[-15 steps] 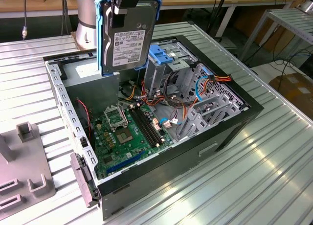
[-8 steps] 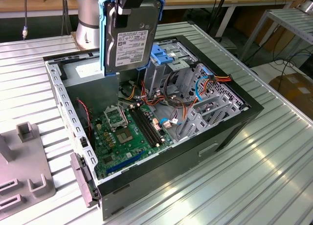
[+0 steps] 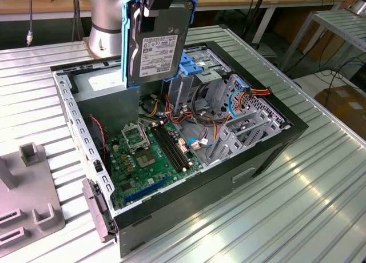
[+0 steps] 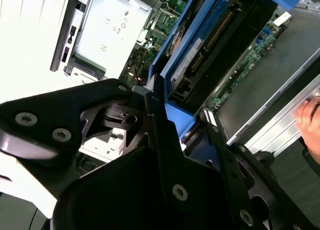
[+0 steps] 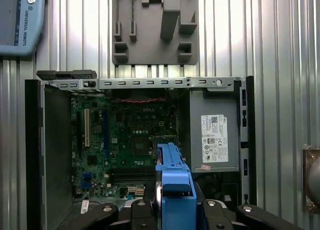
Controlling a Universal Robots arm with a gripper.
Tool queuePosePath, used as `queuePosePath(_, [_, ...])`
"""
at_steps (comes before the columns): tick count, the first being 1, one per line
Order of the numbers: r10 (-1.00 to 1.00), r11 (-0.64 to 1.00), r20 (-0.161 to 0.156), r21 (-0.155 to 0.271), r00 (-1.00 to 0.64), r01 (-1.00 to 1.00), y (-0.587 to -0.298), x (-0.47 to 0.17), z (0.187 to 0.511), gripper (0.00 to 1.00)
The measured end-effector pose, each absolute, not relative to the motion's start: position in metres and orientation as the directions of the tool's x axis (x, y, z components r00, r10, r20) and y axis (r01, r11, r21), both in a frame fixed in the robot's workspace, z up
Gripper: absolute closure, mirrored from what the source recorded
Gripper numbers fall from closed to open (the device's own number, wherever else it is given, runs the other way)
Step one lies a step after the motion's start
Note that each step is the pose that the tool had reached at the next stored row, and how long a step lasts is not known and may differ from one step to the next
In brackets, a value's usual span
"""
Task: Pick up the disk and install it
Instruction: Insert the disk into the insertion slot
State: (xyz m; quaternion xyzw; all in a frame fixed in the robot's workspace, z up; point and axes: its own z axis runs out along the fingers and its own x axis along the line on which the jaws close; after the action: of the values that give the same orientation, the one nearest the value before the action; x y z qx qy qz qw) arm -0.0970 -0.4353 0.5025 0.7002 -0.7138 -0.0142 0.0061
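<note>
Exterior view tells you plainly: your end effector (image 3: pixel 157 7) is clamped on the top edge of the disk (image 3: pixel 157 46), holding it upright with its label facing the camera, up in the air over the open computer case (image 3: pixel 246 177). So the pick-up is done. The install is not: the disk hangs above the motherboard (image 3: pixel 151 154) and looks clear of everything inside. The metal drive cage (image 3: pixel 243 131), toward the exterior view's right, stands apart from it. In the second wrist view the black fingers (image 4: pixel 157 135) pinch the blue rail (image 4: pixel 180 117) from both sides. In the first wrist view that rail (image 5: pixel 172 190) hovers over the board's edge, just beside the power supply (image 5: pixel 215 137).
</note>
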Motion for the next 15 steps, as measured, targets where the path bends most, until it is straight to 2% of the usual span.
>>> queuePosePath(15, [-1.000, 0.019, -0.011, 0.029, -0.019, -0.999, -0.4415, -0.0970, 0.5025, 0.63])
